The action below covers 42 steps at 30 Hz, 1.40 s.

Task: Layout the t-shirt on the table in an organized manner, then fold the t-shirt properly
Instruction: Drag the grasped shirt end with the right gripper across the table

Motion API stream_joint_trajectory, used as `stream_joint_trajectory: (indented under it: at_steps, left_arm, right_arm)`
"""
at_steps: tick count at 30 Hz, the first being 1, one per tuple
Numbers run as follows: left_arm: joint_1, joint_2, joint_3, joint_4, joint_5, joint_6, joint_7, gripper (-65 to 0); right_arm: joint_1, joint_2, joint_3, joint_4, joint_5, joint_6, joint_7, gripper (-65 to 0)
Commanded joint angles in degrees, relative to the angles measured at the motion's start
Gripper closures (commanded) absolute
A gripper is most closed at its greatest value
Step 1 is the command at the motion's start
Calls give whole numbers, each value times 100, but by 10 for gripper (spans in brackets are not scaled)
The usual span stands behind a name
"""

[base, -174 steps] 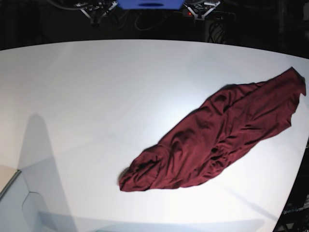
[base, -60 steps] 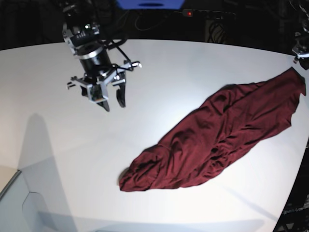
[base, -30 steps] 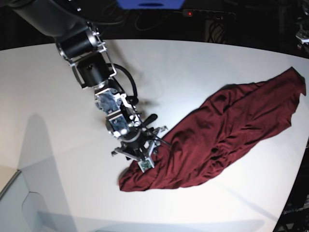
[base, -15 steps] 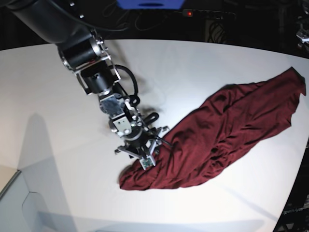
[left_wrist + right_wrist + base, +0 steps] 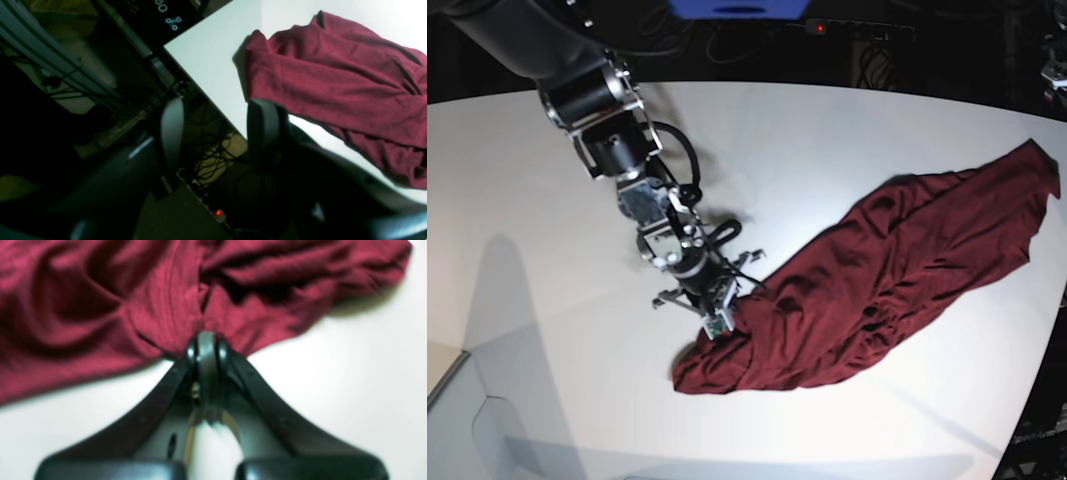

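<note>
The t-shirt (image 5: 877, 280) lies crumpled on the white tabletop (image 5: 827, 140), running diagonally toward its right edge. The right tool (image 5: 206, 340) is clamped on a fold at its lower-left end; the left tool (image 5: 213, 130) stands open, empty, beyond the tabletop edge. A few letters appear on a dark panel beyond the tabletop

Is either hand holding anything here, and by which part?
The right hand pinches the t-shirt at the edge of its bunched end. The left hand is open and holds nothing.
</note>
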Motion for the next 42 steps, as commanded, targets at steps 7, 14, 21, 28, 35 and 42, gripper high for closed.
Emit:
stream_joint_trajectory:
  at_steps: [7, 14, 21, 28, 35, 42]
  left_arm:
    - [-205, -95, -48, 106, -52, -12, -105, -302]
    - [-240, -78, -48, 115, -52, -12, -105, -302]
    - [-240, -78, -48, 115, -60, -20, -105, -282]
    - [-231, -69, -39, 115, -60, -20, -105, -291]
    - [-223, -69, -39, 115, -60, -20, -96, -360]
    - [-214, -69, -39, 115, -60, -20, -96, -359]
  right_arm:
    - [-1914, 1021, 20, 3254, -119, -66, -1477, 0]
    - [-2943, 1249, 20, 5250, -119, -66, -2074, 0]
    - [-3339, 1179, 433, 6401, -119, -75, -2391, 0]
    - [-3154, 994, 425, 6357, -119, -66, -3015, -162]
    - [-2934, 616, 416, 5821, -119, -66, -3015, -309]
    - [-2662, 335, 416, 4696, -119, -66, -2971, -309]
